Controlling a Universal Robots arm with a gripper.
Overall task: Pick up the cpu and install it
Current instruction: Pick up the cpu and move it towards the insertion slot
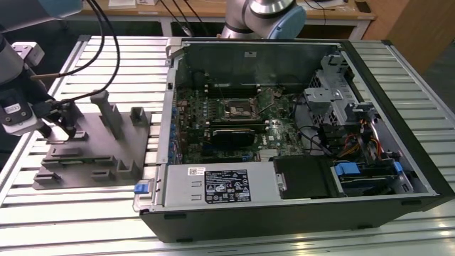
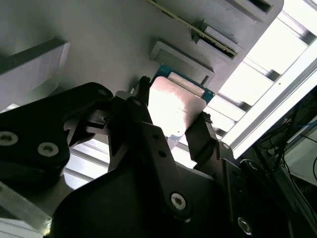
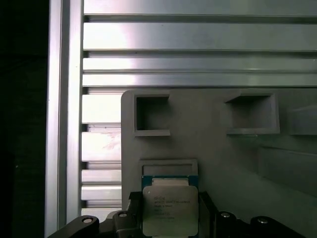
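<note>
The cpu [image 3: 170, 208], a flat square chip with a pale metal top and green rim, is held low over the grey fixture [image 3: 213, 148] beside a shallow rectangular recess. In both wrist views my gripper [image 3: 170, 220] has one black finger on each side of the chip, pressed against its edges. In the second wrist view the cpu [image 2: 174, 101] sits between those fingers [image 2: 202, 131]. In the exterior view my gripper [image 1: 61, 125] is down at the fixture [image 1: 106, 162], at the exterior view's left. The black-framed socket [image 1: 238, 108] lies on the motherboard inside the open computer case [image 1: 284, 213].
Upright blocks [image 1: 110, 112] rise from the fixture right beside my gripper. The slatted aluminium table [image 1: 121, 69] runs under everything. The case's metal wall [image 1: 170, 106] stands between fixture and motherboard. Drive cages and cables [image 1: 348, 122] crowd the case's right side. Black cables [image 1: 106, 32] hang above the fixture.
</note>
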